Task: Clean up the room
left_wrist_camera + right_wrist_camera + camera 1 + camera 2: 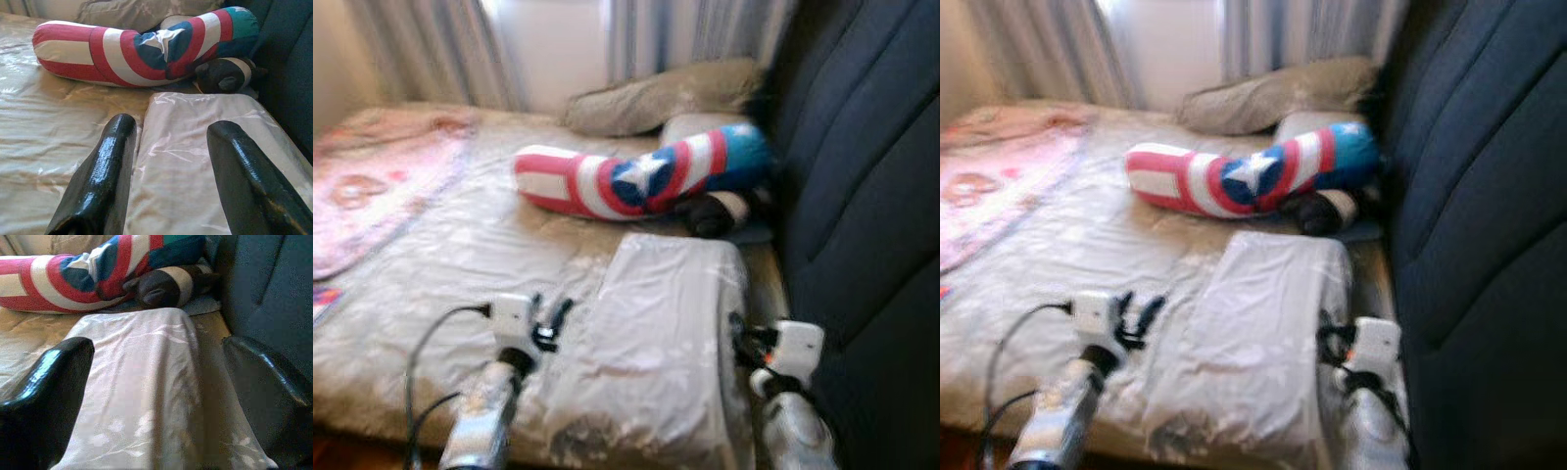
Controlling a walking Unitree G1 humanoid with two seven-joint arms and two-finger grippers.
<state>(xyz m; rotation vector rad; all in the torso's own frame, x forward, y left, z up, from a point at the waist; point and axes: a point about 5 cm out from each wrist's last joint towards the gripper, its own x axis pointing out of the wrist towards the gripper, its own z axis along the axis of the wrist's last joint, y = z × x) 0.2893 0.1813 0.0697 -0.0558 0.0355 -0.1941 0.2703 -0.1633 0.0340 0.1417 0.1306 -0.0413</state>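
Rumpled bed bears a pale folded pillow at its near right by the dark headboard; soft, light and slippery-looking, it suits a squeeze between left tool and right tool, both wide.

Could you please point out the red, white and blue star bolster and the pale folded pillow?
Red, white and blue star bolster (641,176), left eye view, star.
Pale folded pillow (656,333), left eye view, top face.

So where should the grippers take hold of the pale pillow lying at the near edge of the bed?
Probably by its two long side edges, one gripper each: the pale pillow lies flat and lengthwise between the open left gripper and right gripper, too broad for one.
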